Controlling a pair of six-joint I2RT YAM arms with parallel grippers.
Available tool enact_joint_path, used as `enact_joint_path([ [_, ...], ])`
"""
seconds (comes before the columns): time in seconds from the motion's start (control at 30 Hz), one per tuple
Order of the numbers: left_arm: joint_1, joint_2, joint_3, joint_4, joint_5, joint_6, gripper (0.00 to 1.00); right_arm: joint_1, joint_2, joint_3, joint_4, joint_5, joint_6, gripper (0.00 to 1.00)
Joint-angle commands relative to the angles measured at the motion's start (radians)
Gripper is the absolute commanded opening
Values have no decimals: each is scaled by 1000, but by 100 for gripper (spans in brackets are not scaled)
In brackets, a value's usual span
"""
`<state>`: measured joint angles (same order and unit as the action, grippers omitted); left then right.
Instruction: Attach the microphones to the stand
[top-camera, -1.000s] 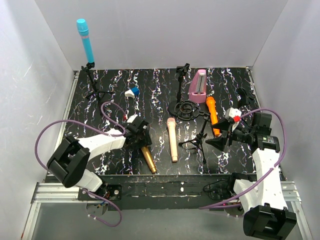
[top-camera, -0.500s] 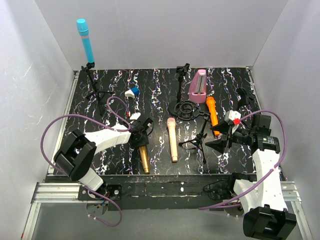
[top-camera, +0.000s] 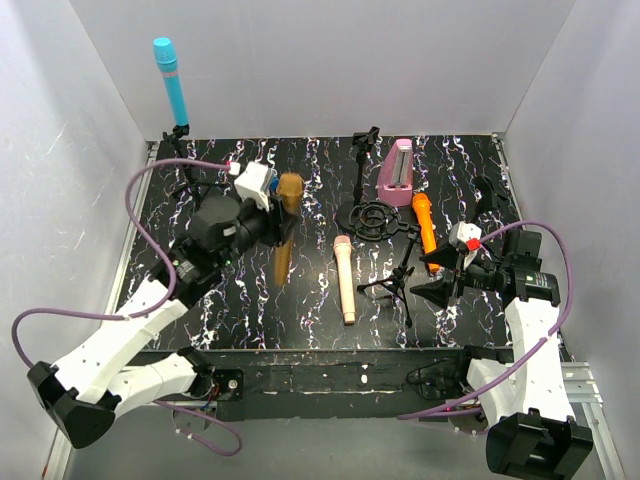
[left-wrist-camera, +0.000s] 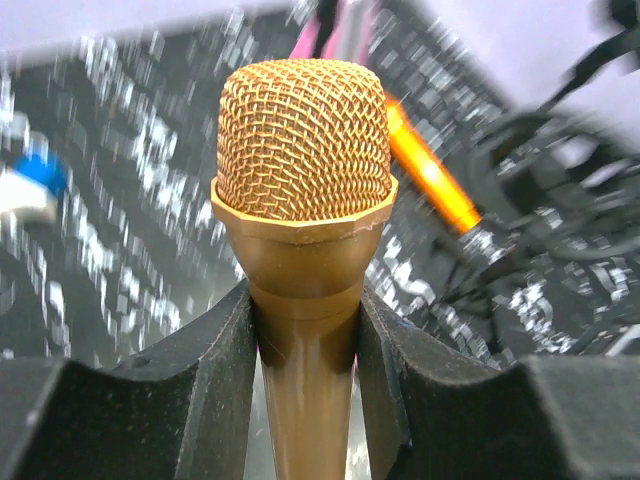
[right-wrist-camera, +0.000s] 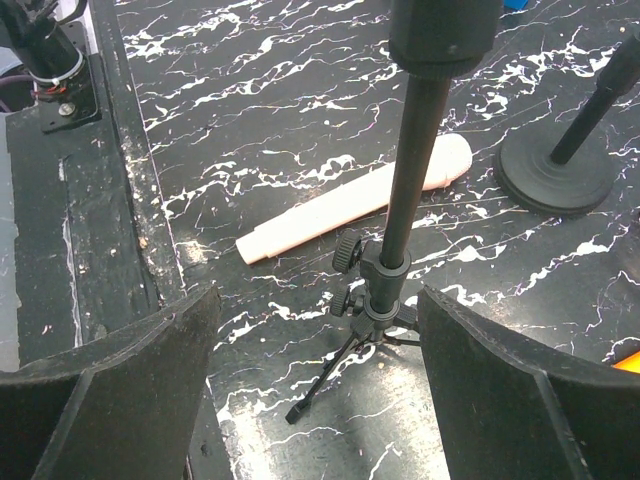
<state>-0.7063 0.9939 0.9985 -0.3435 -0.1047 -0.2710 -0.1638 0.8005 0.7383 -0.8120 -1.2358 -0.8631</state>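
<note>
While clamped (left gripper (left-wrist-camera: 305, 340)), gold microphone (left-wrist-camera: 303, 140) hangs aloft

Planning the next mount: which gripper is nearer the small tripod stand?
Right. The right gripper is open beside the tripod stand; the left gripper, holding the gold microphone, is farther to its left.

Brightly and evenly lit from overhead in the top view, with only faint soft shadows on the marbled table (top-camera: 320, 190) and pale, washed-out walls (top-camera: 300, 70). In the left wrist view, crisp on the mesh of the gold microphone (left-wrist-camera: 303, 140) at centre, heavily motion-blurred behind it, smearing the orange microphone (left-wrist-camera: 430, 165) at right. Sharp at mid-frame in the right wrist view, softer in the bottom corners.
</note>
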Motion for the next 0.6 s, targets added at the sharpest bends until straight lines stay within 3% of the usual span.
enact_joint_path([
  [0.0, 5, 29, 173, 153, 242, 220, 0, -8, 8, 21, -3, -31, -11, 86],
  [0.17, 4, 146, 347, 277, 414, 199, 0, -9, 9, 16, 4, -30, -11, 86],
  [0.37, 5, 296, 384, 618, 560, 40, 0, -11, 14, 12, 10, -28, -10, 86],
  [0.57, -1, 436, 436, 836, 614, -108, 0, -14, 22, 12, 10, -28, -10, 86],
])
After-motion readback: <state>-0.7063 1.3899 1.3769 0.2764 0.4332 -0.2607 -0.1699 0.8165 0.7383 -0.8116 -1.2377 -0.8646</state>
